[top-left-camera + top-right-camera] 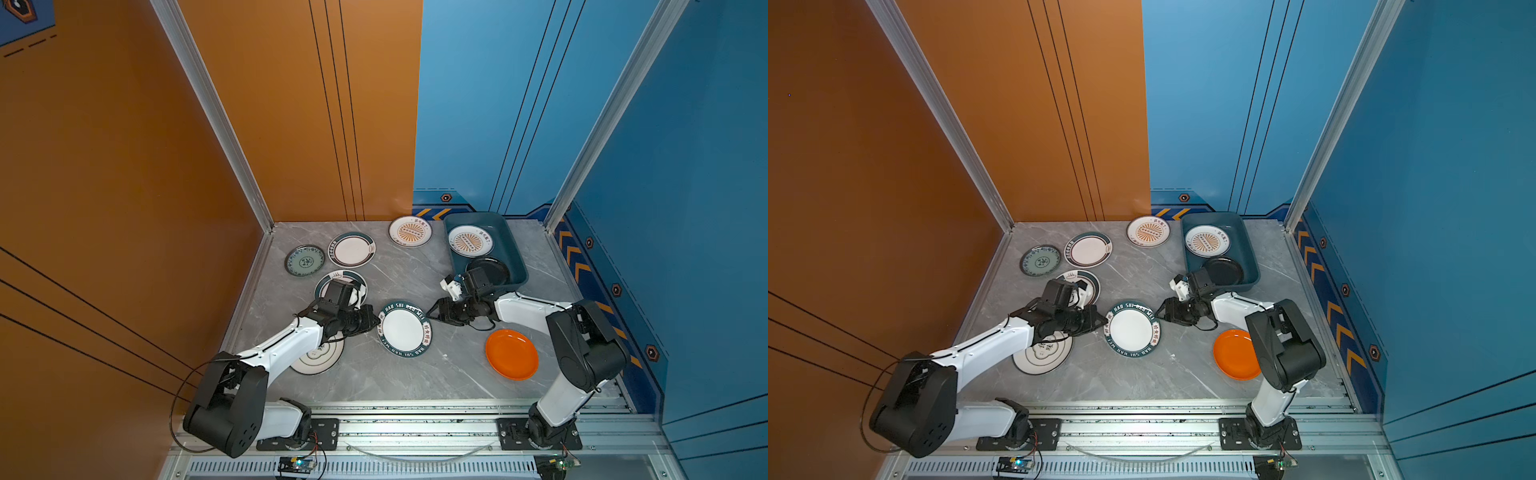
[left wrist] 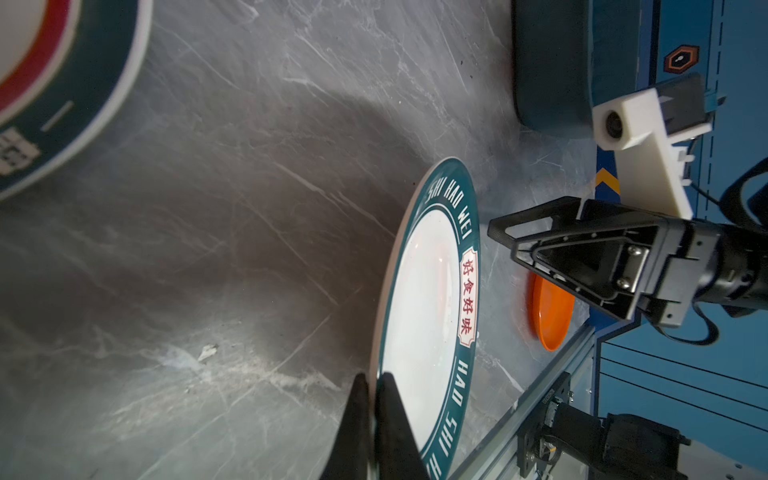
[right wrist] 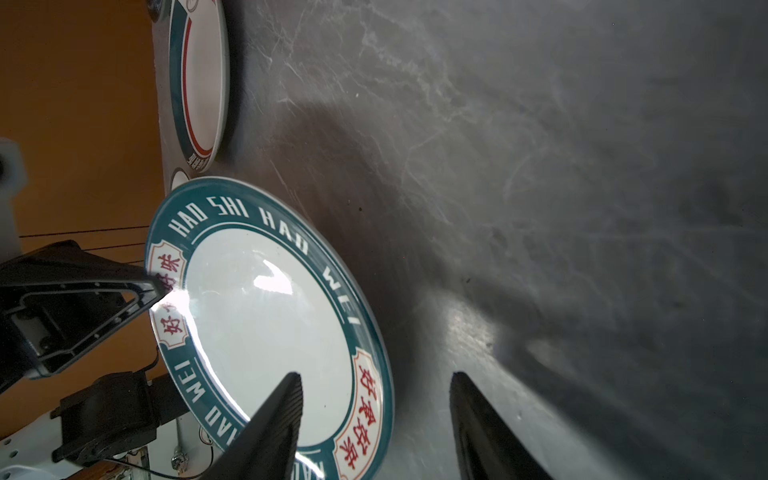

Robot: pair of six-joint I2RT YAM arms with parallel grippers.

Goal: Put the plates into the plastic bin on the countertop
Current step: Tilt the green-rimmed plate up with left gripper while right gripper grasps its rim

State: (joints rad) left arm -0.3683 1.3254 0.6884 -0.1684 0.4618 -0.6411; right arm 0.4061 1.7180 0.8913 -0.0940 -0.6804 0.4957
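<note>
Left wrist view: left gripper [image 2: 374, 380] pinched shut on the rim of the green-rimmed plate [image 2: 419, 316], central on the countertop [image 1: 415, 374]. Right gripper [image 3: 376, 378] jaws apart, just short of the opposite rim. Judgement: plate stiff, glossy, likely slippery and brittle; thin rim the only purchase.

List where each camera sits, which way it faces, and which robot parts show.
Top views: high at the front, looking down on the countertop and plastic bin; left arm and right arm show whole.
Left wrist: on the left arm, looking along the left end effector, shut on the lettered plate, toward the right end effector and blue wall.
Right wrist: on the right arm, looking between its open fingers toward the orange wall.
Shared: both wrist views show the lettered plate and the opposite end effector.
</note>
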